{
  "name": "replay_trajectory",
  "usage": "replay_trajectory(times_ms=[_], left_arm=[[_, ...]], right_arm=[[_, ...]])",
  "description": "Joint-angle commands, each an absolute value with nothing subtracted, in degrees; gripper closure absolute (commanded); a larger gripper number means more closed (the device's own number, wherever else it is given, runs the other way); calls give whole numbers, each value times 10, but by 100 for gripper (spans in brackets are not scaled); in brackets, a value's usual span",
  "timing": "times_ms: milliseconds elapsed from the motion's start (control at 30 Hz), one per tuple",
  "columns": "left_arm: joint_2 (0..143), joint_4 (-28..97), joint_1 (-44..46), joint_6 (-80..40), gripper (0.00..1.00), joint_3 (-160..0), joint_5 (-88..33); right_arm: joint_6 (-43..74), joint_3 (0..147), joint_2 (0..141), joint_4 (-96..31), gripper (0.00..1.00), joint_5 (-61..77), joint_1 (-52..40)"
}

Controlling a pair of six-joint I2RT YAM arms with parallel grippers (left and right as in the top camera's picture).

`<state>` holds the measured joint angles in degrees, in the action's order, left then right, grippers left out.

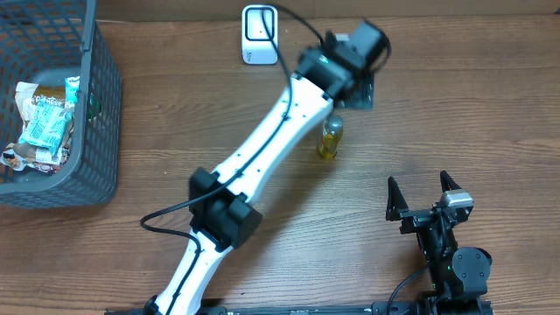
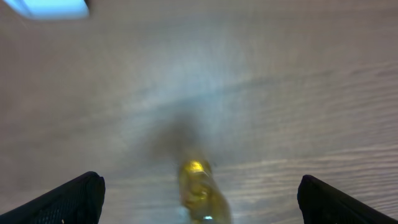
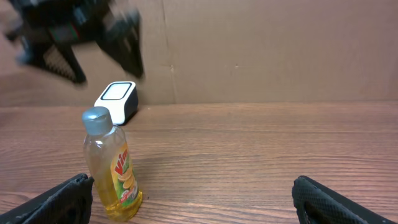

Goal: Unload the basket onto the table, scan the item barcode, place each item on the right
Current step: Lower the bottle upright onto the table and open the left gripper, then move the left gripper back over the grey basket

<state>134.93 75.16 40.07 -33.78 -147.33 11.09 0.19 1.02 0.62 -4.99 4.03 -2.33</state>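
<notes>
The item is a small bottle (image 1: pixel 330 138) of yellow liquid with a grey cap and a "Vim" label, standing upright on the wooden table. My left gripper (image 1: pixel 354 87) hovers open just beyond and above it, holding nothing. In the blurred left wrist view the bottle (image 2: pixel 202 193) lies below, between the wide-apart fingers (image 2: pixel 68 199). The white barcode scanner (image 1: pixel 259 35) stands at the table's far edge. My right gripper (image 1: pixel 418 182) rests open near the front right. From its wrist view the bottle (image 3: pixel 112 165) is at the left and the scanner (image 3: pixel 117 99) behind it.
A dark mesh basket (image 1: pixel 101 131) with several packaged items stands at the far left. A black cable runs from the left arm past the scanner. A brown cardboard wall (image 3: pixel 261 50) closes off the back of the table.
</notes>
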Motion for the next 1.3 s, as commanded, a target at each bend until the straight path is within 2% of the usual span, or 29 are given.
replay_trajectory(times_ms=[0, 233, 400, 667, 1000, 1267], left_arm=[[1333, 773, 361, -239, 0, -1565, 139], [1320, 828, 265, -150, 0, -1721, 239], [1297, 836, 170, -137, 0, -1795, 241], [1263, 849, 3, -138, 0, -1800, 225], [1263, 870, -188, -137, 0, -1719, 122], [1263, 844, -274, -100, 0, -1552, 82]], right_arm=[[-1, 5, 2, -47, 0, 35, -23], [-1, 5, 2, -47, 0, 35, -23], [-1, 5, 2, -47, 0, 35, -23], [-1, 5, 2, -47, 0, 35, -23], [-1, 5, 2, -47, 0, 35, -23], [-1, 5, 2, -47, 0, 35, -23]])
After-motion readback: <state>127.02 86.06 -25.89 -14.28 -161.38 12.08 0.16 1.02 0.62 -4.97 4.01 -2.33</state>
